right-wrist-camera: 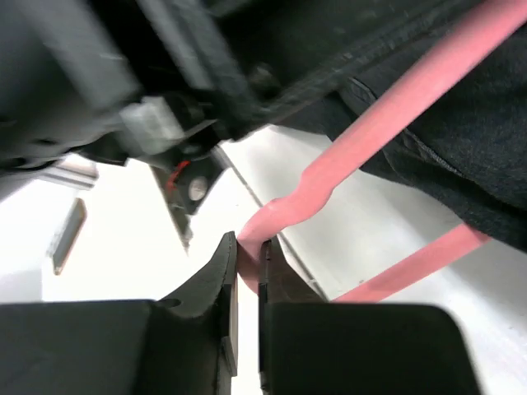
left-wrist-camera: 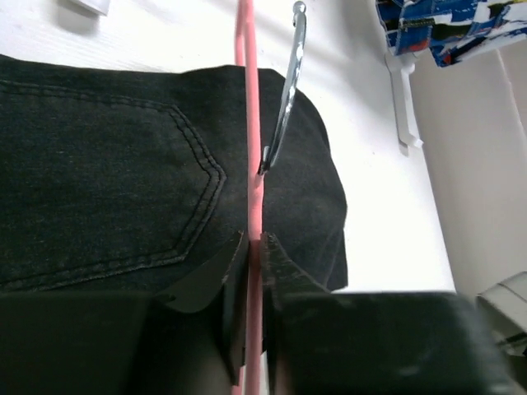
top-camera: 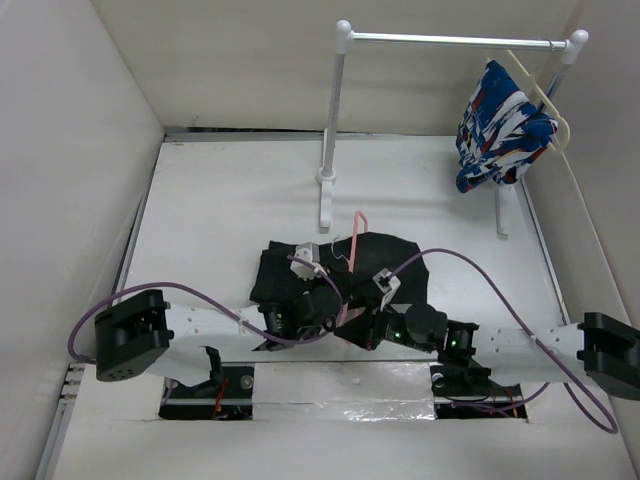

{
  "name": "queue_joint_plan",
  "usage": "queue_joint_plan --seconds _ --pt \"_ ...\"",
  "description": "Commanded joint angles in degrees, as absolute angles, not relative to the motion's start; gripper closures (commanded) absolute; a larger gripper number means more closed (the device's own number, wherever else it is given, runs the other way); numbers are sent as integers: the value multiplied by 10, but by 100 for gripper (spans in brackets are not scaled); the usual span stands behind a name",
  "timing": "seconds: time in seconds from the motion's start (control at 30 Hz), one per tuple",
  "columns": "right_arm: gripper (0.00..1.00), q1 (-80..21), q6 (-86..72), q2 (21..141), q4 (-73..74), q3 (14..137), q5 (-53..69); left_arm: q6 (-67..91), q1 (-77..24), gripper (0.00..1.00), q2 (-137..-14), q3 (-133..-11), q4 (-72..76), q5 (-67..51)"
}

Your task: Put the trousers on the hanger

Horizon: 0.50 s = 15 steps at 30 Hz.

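The trousers [top-camera: 300, 272] lie flat in the middle of the table [top-camera: 220, 200], just beyond the two arms, with a stitched back pocket [left-wrist-camera: 165, 181] facing up in the left wrist view. The hanger [top-camera: 352, 255] sits around them, running from the near edge of the fabric away toward the far side, its far end reaching past the cloth onto bare table. Seen from the left wrist it is edge-on, a single pink line, with its metal hook [left-wrist-camera: 288, 90] slanting off to one side above the dark cloth. The left gripper [left-wrist-camera: 254, 240] has its fingers loosely around that pink wire, right over the trousers. The right gripper [right-wrist-camera: 249, 247] is clamped on the hanger, at a bent corner near the table's front. From that corner one pink run crosses over the fabric and another passes underneath it. Some cloth passes through the loop. At the back stands a white rack [top-camera: 450, 40], and at its right end a blue, white and red garment [top-camera: 500, 130] hangs on a cream hanger [top-camera: 535, 90], well apart from the arms.
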<state>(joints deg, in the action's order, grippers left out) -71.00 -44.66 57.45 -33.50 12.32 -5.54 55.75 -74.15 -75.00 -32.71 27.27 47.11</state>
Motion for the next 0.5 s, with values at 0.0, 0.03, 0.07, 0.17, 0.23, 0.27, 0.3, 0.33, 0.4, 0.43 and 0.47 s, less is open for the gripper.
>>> queue_joint_plan --seconds 0.0,0.03,0.07,0.17,0.23,0.27,0.3,0.33,0.4,0.43,0.47 --pt "100 -708 -433 505 -324 119 -108 570 -730 90 -717 -320 302 422" --pt "100 -708 -432 487 -312 108 -110 570 -716 86 -715 -316 295 412" --pt "100 -708 -432 470 -301 103 -112 570 -715 81 -711 -310 294 405" --pt "100 -708 -433 398 -258 85 -124 570 -700 66 -689 -282 314 396" --pt "100 -702 -425 357 -237 82 -119 559 -685 60 -681 -278 323 372" --pt "100 -694 -420 348 -224 86 -112 554 -679 58 -679 -278 324 366" --pt "100 -688 -410 341 -203 89 -97 548 -679 55 -675 -279 327 362" --pt "100 -683 -404 332 -193 92 -89 544 -679 54 -673 -276 338 360" --pt "100 -675 -397 329 -178 95 -71 519 -672 54 -674 -275 360 340" --pt "100 -670 -397 328 -175 94 -69 507 -672 54 -676 -276 379 332" --pt "100 -670 -397 326 -174 93 -67 486 -672 54 -678 -281 383 327"
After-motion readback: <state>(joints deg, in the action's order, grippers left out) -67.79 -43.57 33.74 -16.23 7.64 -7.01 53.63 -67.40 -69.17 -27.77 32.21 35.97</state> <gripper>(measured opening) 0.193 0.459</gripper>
